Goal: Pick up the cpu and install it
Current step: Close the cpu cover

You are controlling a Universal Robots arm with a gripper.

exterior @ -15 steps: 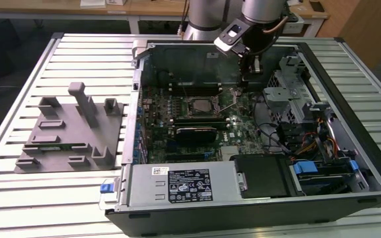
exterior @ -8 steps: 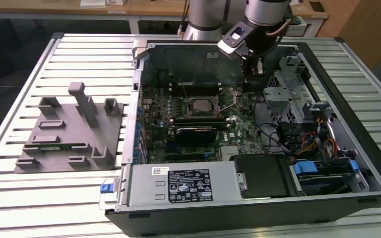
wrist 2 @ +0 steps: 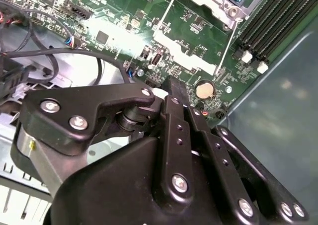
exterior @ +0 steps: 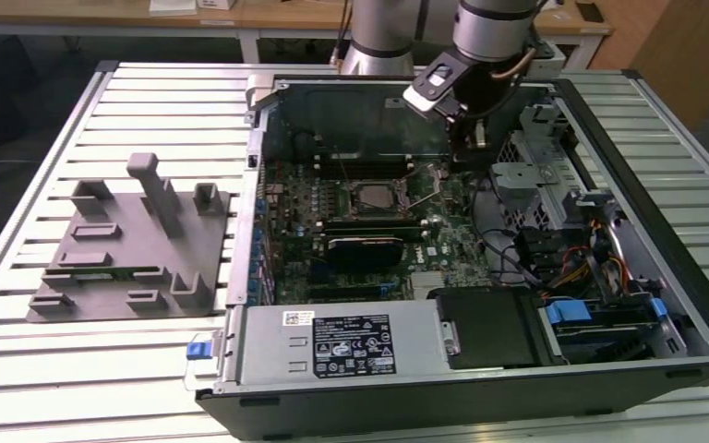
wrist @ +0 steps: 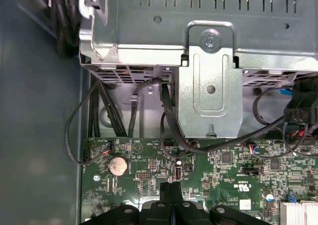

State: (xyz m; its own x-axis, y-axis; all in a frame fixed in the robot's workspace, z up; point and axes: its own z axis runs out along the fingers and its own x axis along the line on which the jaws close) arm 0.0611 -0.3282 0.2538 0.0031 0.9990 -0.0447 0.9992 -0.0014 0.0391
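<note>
In the exterior view an open case (exterior: 700, 305) lies on a slatted table (exterior: 34, 369). A grey tray (exterior: 108, 309) sits beside the case on the exterior view's left. The arm (exterior: 493, 28) reaches down into the case. The gripper (exterior: 458, 162) hangs low over the green board (exterior: 453, 245), near the socket (exterior: 357, 189) and on the exterior view's right of it. A pale square that looks like the cpu (exterior: 375, 196) lies flat in the socket, apart from the gripper. A thin lever (exterior: 426, 197) sticks up between the socket and the gripper. In the second wrist view the black gripper (wrist 2: 175, 88) is close over the board (wrist 2: 114, 16), near a round battery (wrist 2: 204, 89). Its fingers (wrist 2: 180, 97) are pressed together. A corner of the socket (wrist 2: 231, 9) shows farther off. In the first wrist view the gripper (wrist: 171, 190) is pinched tight with no gap, and it holds nothing that I can see. It points at the board (wrist: 228, 175), with the battery (wrist: 118, 165) to one side. Black cables (wrist: 166, 111) run from the board up to a metal cage (wrist: 208, 86).
</note>
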